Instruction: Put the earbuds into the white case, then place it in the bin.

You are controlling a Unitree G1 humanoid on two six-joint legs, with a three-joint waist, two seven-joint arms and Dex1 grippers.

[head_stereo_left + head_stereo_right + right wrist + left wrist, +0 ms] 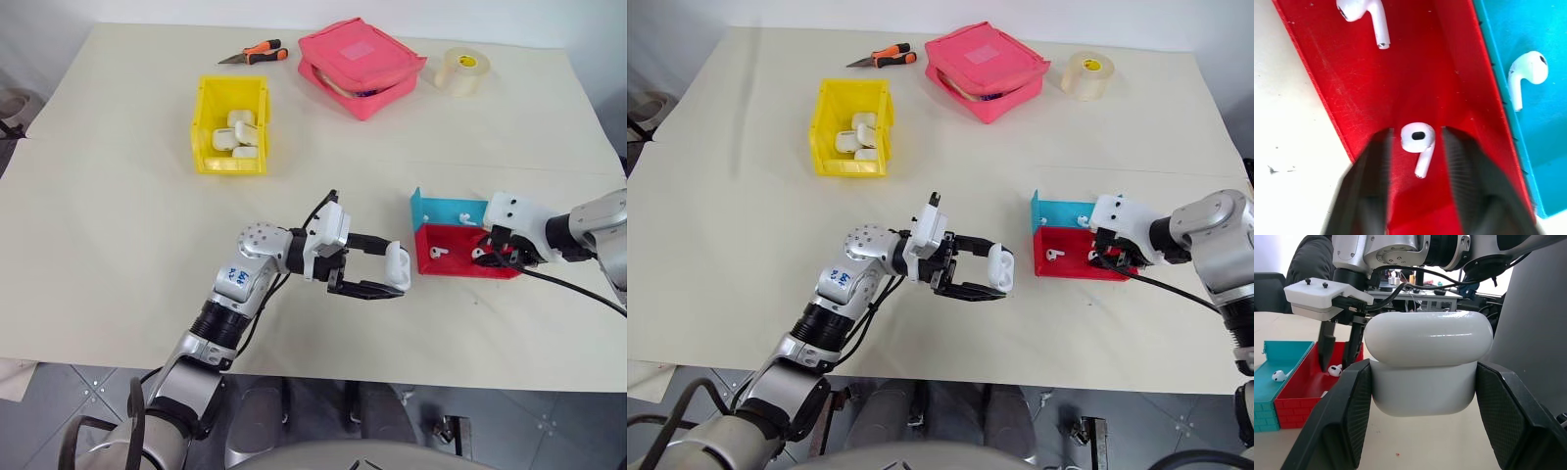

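The white case point(1425, 357) hangs a little above the table, and my left gripper point(390, 268) is shut on it with a black finger on each side. My right gripper point(482, 255) reaches down into the red half of the red and blue tray point(460, 270). Its fingers stand slightly apart around one of the earbuds point(1418, 139), which lies on the tray floor with a thin gap on each side. A second earbud point(1364, 12) lies further along the red half. A third earbud point(1528, 71) lies in the blue half. The yellow bin point(206, 127) stands at the far left.
Several white cases lie inside the bin. A pink zip pouch point(361, 64), a roll of tape point(461, 70) and orange-handled cutters point(257, 54) sit along the far edge. Bare table lies between the bin and my left gripper.
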